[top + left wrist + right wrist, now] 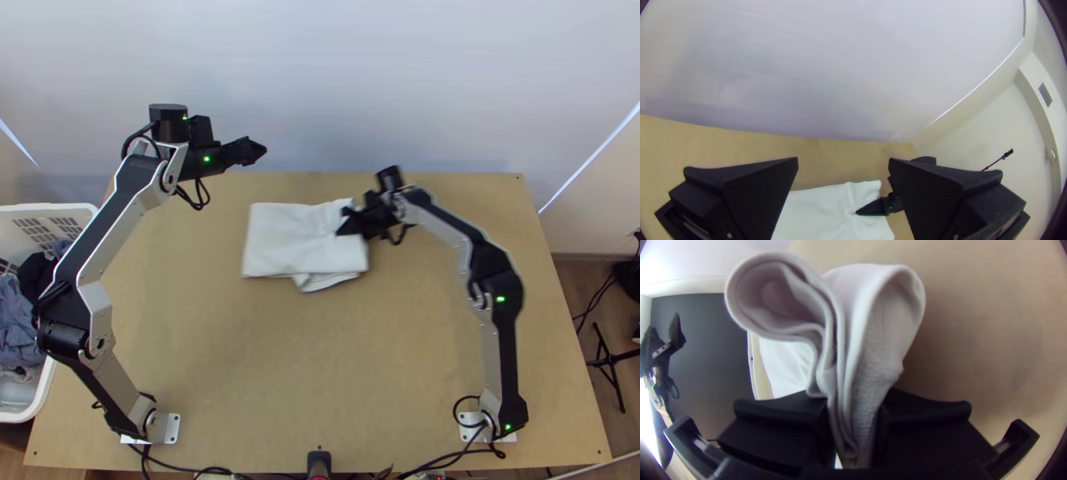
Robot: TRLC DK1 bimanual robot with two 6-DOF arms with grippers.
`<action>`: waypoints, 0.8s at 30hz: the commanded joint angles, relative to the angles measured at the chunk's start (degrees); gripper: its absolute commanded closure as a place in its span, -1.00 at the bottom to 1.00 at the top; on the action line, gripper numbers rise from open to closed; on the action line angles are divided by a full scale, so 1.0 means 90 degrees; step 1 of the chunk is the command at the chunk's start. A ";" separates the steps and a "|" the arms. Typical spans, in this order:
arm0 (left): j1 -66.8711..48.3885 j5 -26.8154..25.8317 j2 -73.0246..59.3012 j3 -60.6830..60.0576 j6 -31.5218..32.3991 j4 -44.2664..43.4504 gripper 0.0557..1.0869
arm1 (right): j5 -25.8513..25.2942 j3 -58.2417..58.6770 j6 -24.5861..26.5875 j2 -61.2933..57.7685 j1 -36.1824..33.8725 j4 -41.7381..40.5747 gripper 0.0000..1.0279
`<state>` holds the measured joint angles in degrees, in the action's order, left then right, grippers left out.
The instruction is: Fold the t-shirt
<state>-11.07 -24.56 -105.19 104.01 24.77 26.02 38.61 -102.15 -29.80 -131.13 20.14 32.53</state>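
Note:
The white t-shirt [300,240] lies on the far middle of the table as a folded, roughly rectangular bundle, a flap sticking out at its near edge. My right gripper [346,222] is at its right part. In the right wrist view the right gripper [853,411] is shut on several layers of the t-shirt [875,338], which bulge up in loops between the fingers. My left gripper [254,150] hangs beyond the t-shirt's far left corner. In the left wrist view the left gripper [843,162] stands open, the t-shirt [827,213] seen past its fingers.
A white laundry basket [72,212] with dark and blue clothes stands beyond the table's left edge. The wooden table [320,360] stretches between the arm bases, with cables along its near edge. A pale wall rises behind the far edge.

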 commanded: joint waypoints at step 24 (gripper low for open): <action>0.0107 -0.0025 -0.0012 0.0055 -0.0097 -0.0118 -0.91 | -0.0589 0.2356 0.1192 0.2207 -0.5275 0.0037 0.94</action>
<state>-9.89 -24.64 -105.21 103.61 23.88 24.93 36.53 -83.90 -18.98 -112.97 -21.15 33.91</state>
